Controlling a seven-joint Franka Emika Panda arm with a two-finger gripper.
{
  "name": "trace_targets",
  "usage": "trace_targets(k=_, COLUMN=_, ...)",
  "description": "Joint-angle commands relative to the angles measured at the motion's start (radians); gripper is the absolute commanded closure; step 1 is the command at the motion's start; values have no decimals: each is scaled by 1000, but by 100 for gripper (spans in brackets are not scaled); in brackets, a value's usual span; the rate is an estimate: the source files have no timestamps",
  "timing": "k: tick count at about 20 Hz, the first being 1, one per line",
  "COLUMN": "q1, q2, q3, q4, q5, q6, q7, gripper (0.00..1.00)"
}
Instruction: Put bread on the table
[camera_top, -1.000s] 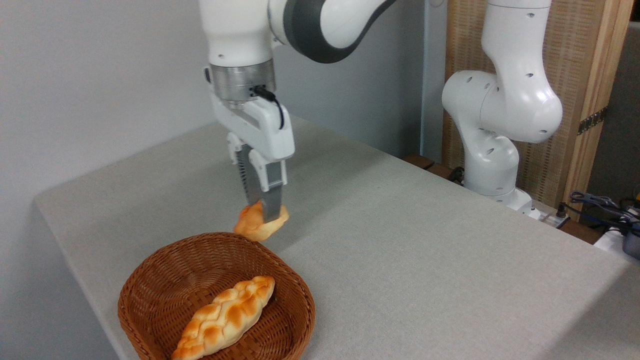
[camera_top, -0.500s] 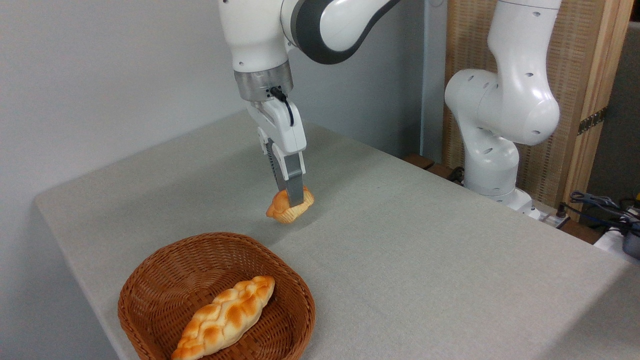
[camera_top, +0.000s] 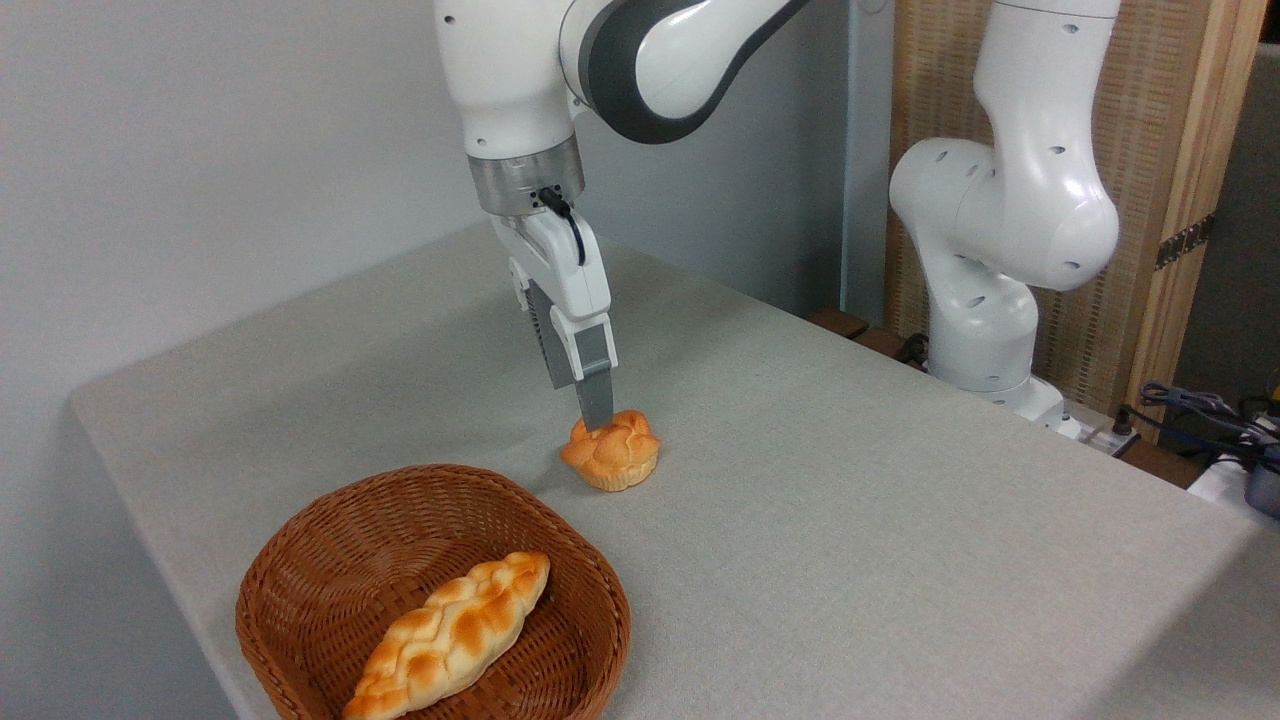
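Bread (camera_top: 611, 455) — one round bun — sits upright, knotted top up, on the table (camera_top: 850, 480) just beyond the one basket (camera_top: 300, 590), which holds one braided loaf (camera_top: 450, 636). Gripper (camera_top: 596, 418) touches the bun's top; its grip can't be made out.

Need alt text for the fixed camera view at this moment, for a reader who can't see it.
A small round bun sits upright on the grey cloth table, the robot gripper just above its back edge; whether it is open is unclear. In the front left, a brown wicker basket holds a long braided loaf.
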Motion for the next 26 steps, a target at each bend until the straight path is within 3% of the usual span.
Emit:
trace_targets(k=1, q1=-7, q2=-10, q3=29, q4=24, q5=-15, q6=12, q7=11, gripper=0)
trace_targets(k=3, q1=7, q2=-5, q3=29, q4=79, q5=-26, q6=4, q7=-9, gripper=0)
trace_targets(k=6, q1=59, q2=29, q3=29, q4=199, q5=-101, q6=-32, q7=-27, gripper=0)
trace_targets(k=10, q1=111, q2=142, q3=26, q4=433, q5=-105, q6=-208, q7=-27, gripper=0)
trace_targets(k=12, q1=128, q2=180, q3=26, q4=506, q5=-107, q6=-241, q7=-33, gripper=0)
trace_targets(k=15, q1=128, q2=237, q3=17, q4=578, q5=-99, q6=-247, q7=-136, gripper=0)
trace_targets(k=19, q1=127, q2=248, q3=31, q4=630, q5=-98, q6=-287, q7=-127, gripper=0)
trace_targets(k=26, q1=70, q2=248, q3=135, q4=659, q5=-89, q6=-374, q7=-40, gripper=0)
